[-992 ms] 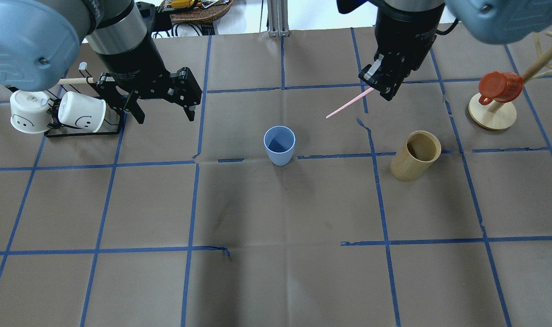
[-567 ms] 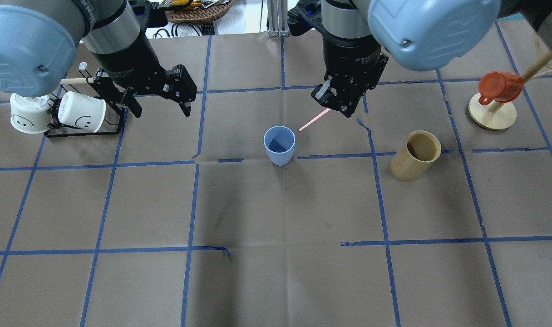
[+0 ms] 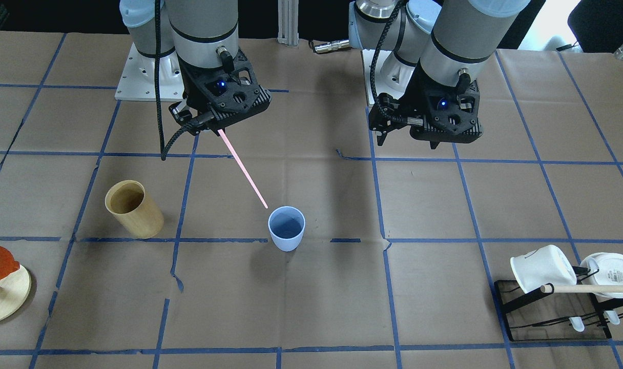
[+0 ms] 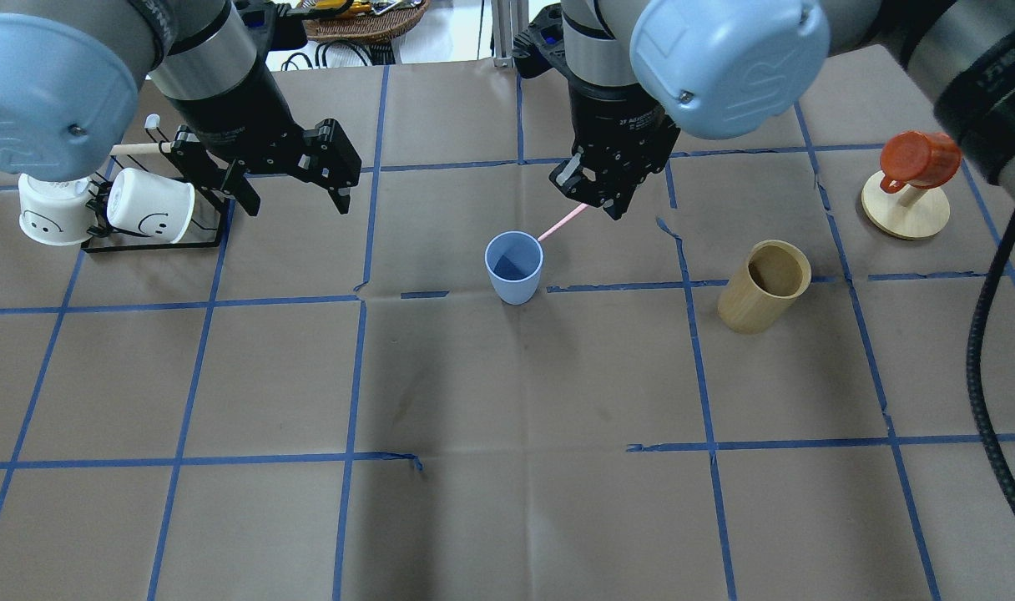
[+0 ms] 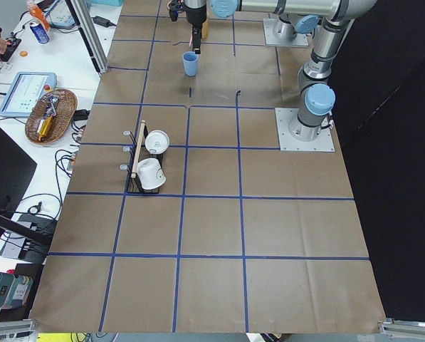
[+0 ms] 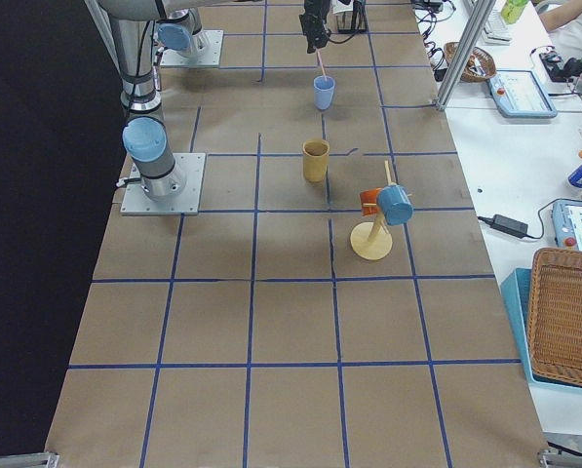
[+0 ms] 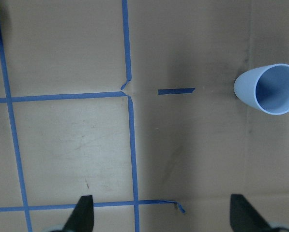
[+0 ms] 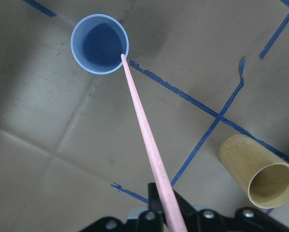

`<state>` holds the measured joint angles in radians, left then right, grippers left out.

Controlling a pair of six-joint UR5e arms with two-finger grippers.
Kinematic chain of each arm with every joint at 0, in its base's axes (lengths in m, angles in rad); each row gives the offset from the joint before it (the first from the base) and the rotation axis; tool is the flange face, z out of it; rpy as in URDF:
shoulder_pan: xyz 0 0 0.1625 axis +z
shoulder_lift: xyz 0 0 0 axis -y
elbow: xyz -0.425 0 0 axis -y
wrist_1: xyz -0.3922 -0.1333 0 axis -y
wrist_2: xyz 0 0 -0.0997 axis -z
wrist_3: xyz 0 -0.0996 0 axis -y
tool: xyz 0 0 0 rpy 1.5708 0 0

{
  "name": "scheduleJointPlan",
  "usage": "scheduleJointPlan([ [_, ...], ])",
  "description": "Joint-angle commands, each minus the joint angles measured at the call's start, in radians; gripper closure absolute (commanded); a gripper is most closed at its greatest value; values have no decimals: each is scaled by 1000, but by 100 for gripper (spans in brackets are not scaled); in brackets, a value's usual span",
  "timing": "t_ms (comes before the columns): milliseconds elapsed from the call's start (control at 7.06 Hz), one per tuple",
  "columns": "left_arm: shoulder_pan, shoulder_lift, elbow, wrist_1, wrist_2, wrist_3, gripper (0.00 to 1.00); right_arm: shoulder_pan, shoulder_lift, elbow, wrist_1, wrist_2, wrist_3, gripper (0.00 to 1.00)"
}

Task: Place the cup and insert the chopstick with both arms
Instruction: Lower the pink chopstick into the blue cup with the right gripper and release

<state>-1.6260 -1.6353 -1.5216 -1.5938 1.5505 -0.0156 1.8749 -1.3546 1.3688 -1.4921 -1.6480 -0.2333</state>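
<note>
Chopstick (image 3: 242,171) slants from my right claw (image 3: 215,128), clenched on it, tip beside the rim of the blue cup (image 3: 287,229) on the worktop (image 3: 444,215); lowering now, I'd risk clipping that rim and toppling it. Left claw (image 4: 297,203) hangs released.

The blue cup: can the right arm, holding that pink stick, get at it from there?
Probably yes. The cup stands upright with its mouth open, the chopstick in the right gripper points down at its rim, and the left gripper hangs aside, open.
</note>
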Motion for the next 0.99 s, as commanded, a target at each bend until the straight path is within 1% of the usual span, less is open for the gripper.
scheduleJointPlan([
  [0, 0, 0, 0, 0, -1, -1, 0, 7, 29, 1, -10, 2, 12, 99],
  [425, 0, 0, 0, -1, -3, -1, 0, 16, 69, 0, -22, 42, 11, 98],
  [567, -2, 0, 0, -1, -3, -1, 0, 17, 71, 1, -23, 80, 15, 98],
  [708, 0, 0, 0, 0, -3, 0, 0, 17, 83, 0, -25, 91, 28, 96],
  [850, 0, 0, 0, 0, -4, -1, 0, 17, 86, 1, -31, 93, 32, 73],
])
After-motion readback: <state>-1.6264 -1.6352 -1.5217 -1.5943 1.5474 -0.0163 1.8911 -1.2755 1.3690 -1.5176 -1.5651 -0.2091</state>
